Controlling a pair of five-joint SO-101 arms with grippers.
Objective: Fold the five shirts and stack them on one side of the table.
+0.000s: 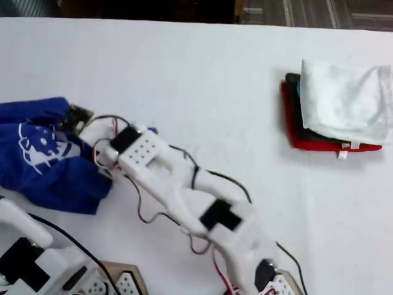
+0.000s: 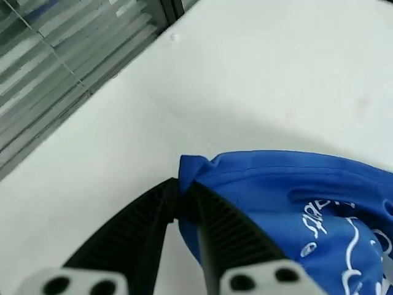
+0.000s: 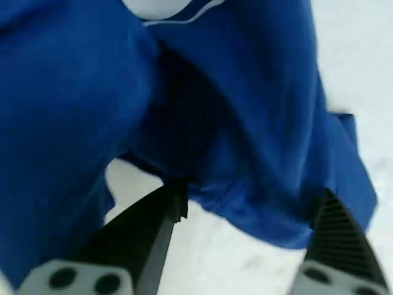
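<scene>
Your left gripper (image 2: 182, 198) pinches the blue shirt (image 2: 295, 196); your right gripper (image 3: 252, 206) is spread over it. On the table (image 1: 202, 67) it lies at 9 o'clock, the folded stack (image 1: 341, 101) at 2 o'clock.

I can't read a single word or number from my seat. The blue shirt (image 1: 43, 157), at about nine o'clock on the counter (image 1: 215, 80), carries a white printed design (image 1: 40, 146). From the high view it looks like a cartoon figure, with no letters I can make out. The left wrist view catches that print as looping white strokes, perhaps script, too partial to read. At about two o'clock, a small white tag (image 1: 342, 153) pokes out beside the red shirt (image 1: 295, 138); I see nothing legible on it.
</scene>
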